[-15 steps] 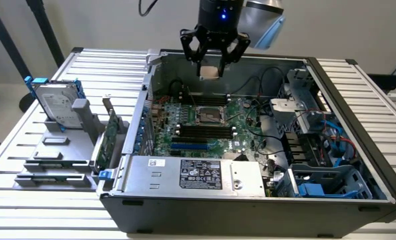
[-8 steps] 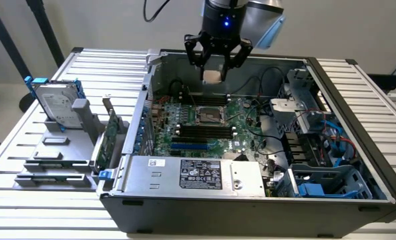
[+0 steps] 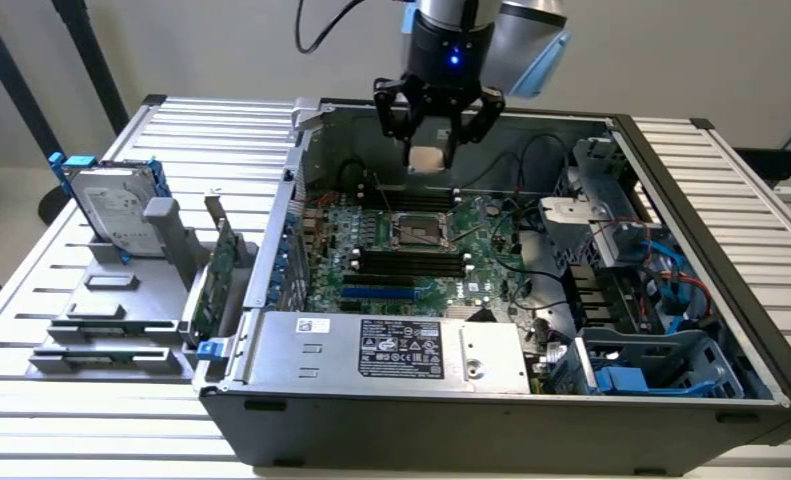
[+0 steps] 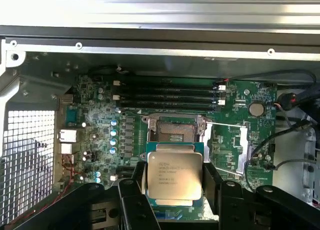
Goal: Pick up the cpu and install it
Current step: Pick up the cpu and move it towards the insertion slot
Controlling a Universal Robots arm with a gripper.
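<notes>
My gripper [image 3: 429, 150] hangs above the open computer case, shut on the cpu [image 3: 427, 158], a small flat square chip. In the wrist view the cpu [image 4: 174, 175] shows its dull silver top and thin green rim, clamped between two black fingers [image 4: 134, 182]. Below it on the green motherboard [image 3: 482, 265] lies the dark square socket [image 4: 175, 130] with its metal frame open. In the exterior view the socket [image 3: 419, 232] is lower than the held chip and well apart from it.
A silver hard drive with blue clips [image 3: 115, 210] stands in a grey rack at the exterior view's left, with expansion cards [image 3: 215, 270] beside it. The power supply [image 3: 395, 350] spans the case front. Black memory slots [image 4: 165, 95], cables and blue drive bays [image 3: 635, 375] surround the socket.
</notes>
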